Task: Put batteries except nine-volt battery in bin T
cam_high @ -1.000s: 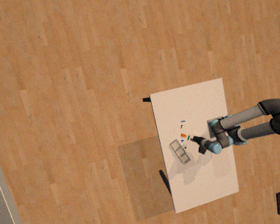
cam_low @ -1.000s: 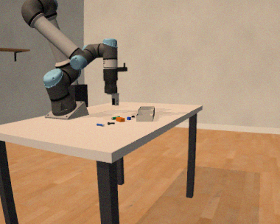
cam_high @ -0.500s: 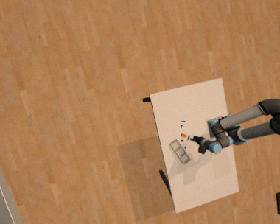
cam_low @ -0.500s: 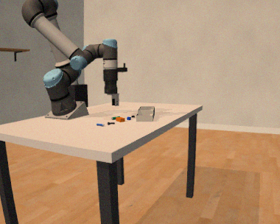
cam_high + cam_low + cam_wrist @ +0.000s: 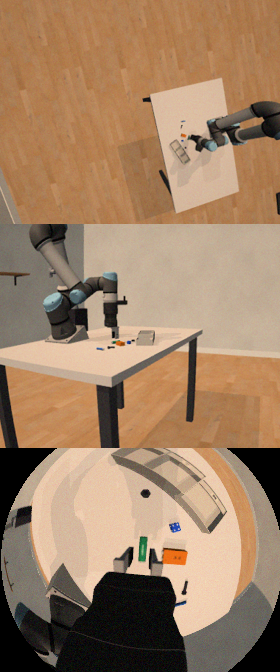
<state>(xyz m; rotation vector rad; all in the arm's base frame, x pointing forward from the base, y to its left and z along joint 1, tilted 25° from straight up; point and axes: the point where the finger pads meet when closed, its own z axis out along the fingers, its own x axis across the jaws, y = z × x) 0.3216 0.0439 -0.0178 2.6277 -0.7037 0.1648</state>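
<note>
Wood flooring surrounded the table (image 5: 206, 99). We saw the end effector (image 5: 141, 560) half open and empty, straddling the green battery (image 5: 143, 548), with the bin (image 5: 181, 479) at one o'clock.

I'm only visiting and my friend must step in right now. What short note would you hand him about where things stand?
Gripper: open, holding nothing, low over the table, its fingers on either side of a green battery.
Bin: three sections, nothing seen inside; its letters can't be read.
Lying loose: orange block, blue piece, small dark bits.
Done: nothing binned yet.
Left: every battery, leaving out the nine-volt one.
</note>
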